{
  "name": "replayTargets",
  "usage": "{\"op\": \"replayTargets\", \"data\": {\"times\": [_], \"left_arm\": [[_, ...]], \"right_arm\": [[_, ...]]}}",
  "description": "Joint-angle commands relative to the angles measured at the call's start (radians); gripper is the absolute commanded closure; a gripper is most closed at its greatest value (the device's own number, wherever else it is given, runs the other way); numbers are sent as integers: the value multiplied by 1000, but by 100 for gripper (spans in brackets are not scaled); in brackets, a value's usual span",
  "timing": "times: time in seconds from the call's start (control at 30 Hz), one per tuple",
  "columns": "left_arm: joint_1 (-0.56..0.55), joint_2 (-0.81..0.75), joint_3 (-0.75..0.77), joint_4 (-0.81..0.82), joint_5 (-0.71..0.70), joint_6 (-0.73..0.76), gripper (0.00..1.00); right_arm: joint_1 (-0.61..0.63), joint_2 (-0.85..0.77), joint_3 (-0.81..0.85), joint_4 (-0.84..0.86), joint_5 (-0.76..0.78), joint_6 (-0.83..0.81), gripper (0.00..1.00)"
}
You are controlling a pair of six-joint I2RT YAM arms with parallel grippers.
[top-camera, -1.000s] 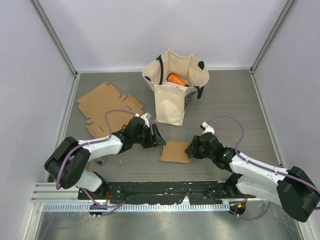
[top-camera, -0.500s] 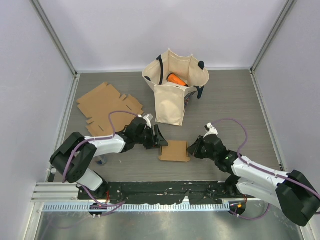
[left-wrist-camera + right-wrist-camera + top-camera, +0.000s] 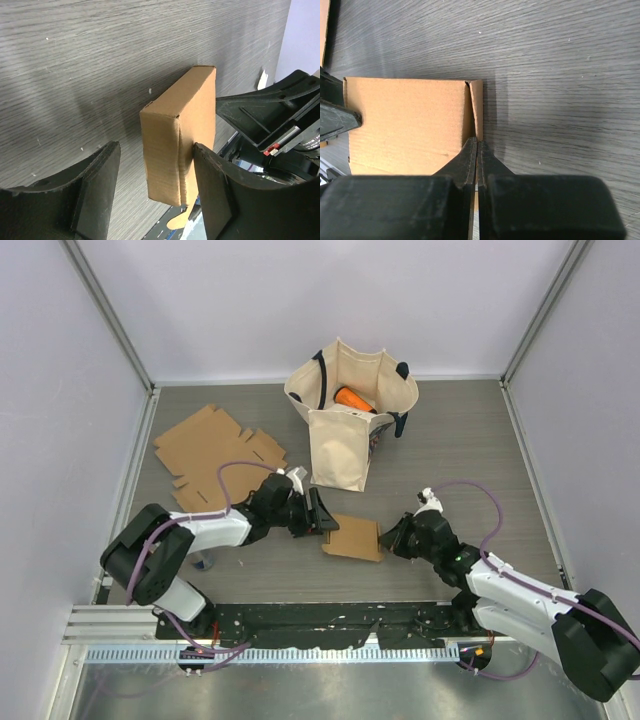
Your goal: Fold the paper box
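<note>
Paper box [image 3: 352,538] sits on the bench [image 3: 470,440] between both end effectors, mostly closed up. Right end effector [image 3: 476,146] is pinched shut on the side flap [image 3: 477,107] at its tips. Left end effector [image 3: 324,521] is spread wide, straddling the box's opposite end. Step, by my read: seating the last flap. Next: left braces while right presses inward.

From overhead I see a grey wood-grain desk [image 3: 480,440] boxed in by plain, pale lavender walls [image 3: 330,300], with metal posts [image 3: 110,315] slanting into the upper corners. A brushed steel sheet [image 3: 330,692] spans the bottom of the frame. The light is soft and even.
</note>
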Motion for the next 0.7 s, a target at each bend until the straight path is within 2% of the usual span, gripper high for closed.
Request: {"op": "replayTargets", "data": {"times": [0.0, 0.13, 0.17, 0.23, 0.27, 0.3, 0.4, 0.43, 0.47, 0.63, 0.67], "left_arm": [[-6, 35, 15, 88, 60, -29, 37], [-14, 58, 23, 144, 105, -52, 42], [-17, 64, 21, 157, 111, -58, 49], [-17, 67, 21, 171, 113, -68, 57], [-17, 64, 20, 171, 108, -70, 65], [-17, 55, 18, 169, 103, -76, 68], [-11, 29, 9, 129, 85, -90, 73], [-4, 19, 2, 117, 80, -102, 76], [1, 10, -2, 108, 77, -111, 77], [39, -56, -26, 13, 90, -203, 75], [46, -68, -31, -3, 97, -225, 72]], "right_arm": [[-10, 10, -21, -90, 18, -26, 96], [-10, 29, -3, -79, -17, -30, 96], [-9, 32, 0, -79, -19, -34, 96], [-9, 32, 18, -91, -19, -43, 96], [-9, 27, 26, -109, -13, -47, 94], [-10, 14, 37, -131, -7, -55, 92], [-9, -46, 95, -259, 44, -66, 78], [-9, -60, 133, -331, 56, -75, 69], [-4, -74, 155, -367, 80, -80, 64], [54, -77, 329, -504, 145, -185, 29], [130, -66, 353, -496, 153, -252, 29]]}}
